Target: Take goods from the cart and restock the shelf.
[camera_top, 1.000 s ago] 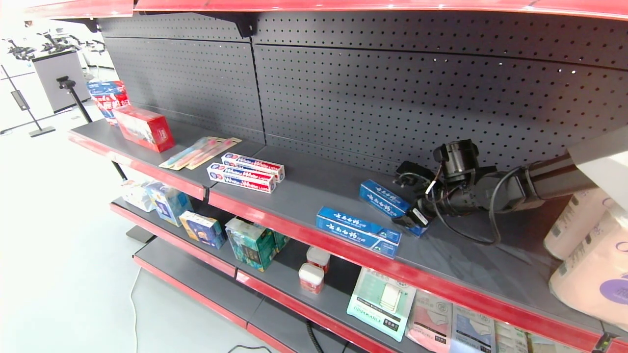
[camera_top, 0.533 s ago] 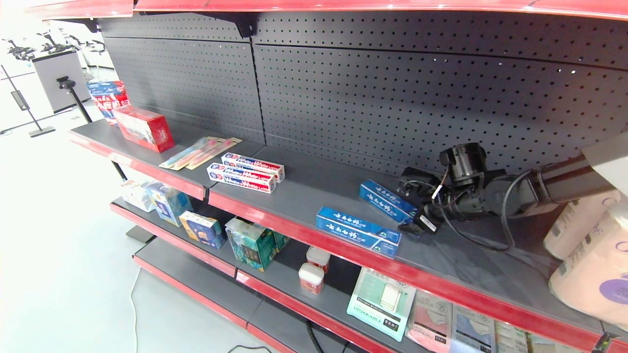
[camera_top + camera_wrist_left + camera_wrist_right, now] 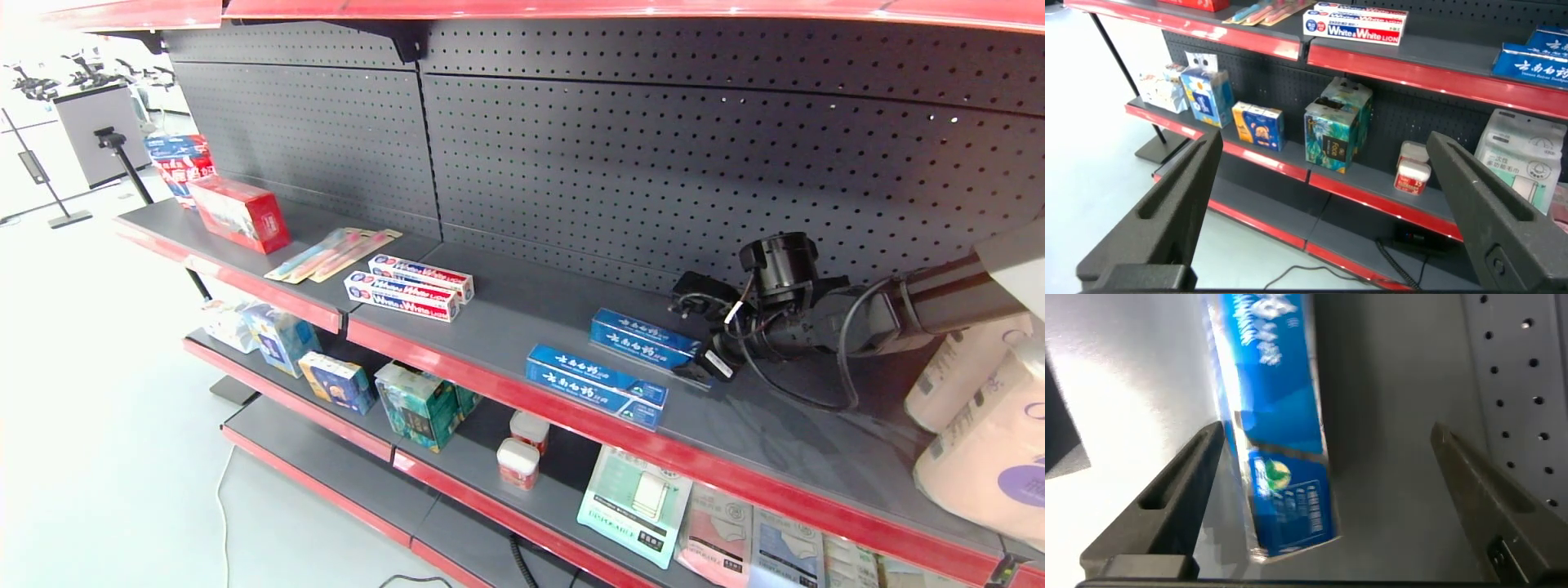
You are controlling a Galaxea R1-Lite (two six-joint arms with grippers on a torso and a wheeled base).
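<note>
Head view: two blue toothpaste boxes lie flat on the middle shelf (image 3: pixel 522 314). Using the front blue box (image 3: pixel 596 385) at the shelf's red lip as reference, the rear blue box (image 3: pixel 645 336) sits just behind it, roughly parallel, not touching. The right end effector (image 3: pixel 709 365) is low over the shelf, behind and right of the front blue box, at the rear blue box's right end. Right wrist view: right end effector (image 3: pixel 1324 433) is spread wide. The rear blue box (image 3: pixel 1282 416) lies between the fingers, close against one finger (image 3: pixel 1167 498) with a clear gap to the other, so it is not clamped. Left wrist view: left end effector (image 3: pixel 1323 139) is also spread wide and holds nothing. It sits lower than the front blue box (image 3: pixel 1534 61), out in front of the lower shelves. The white toothpaste boxes (image 3: pixel 408 290) are well left of the front blue box on the same shelf, and the red carton (image 3: pixel 239 214) is further left. The paper roll packs (image 3: pixel 980 425) are well right of the front blue box.
</note>
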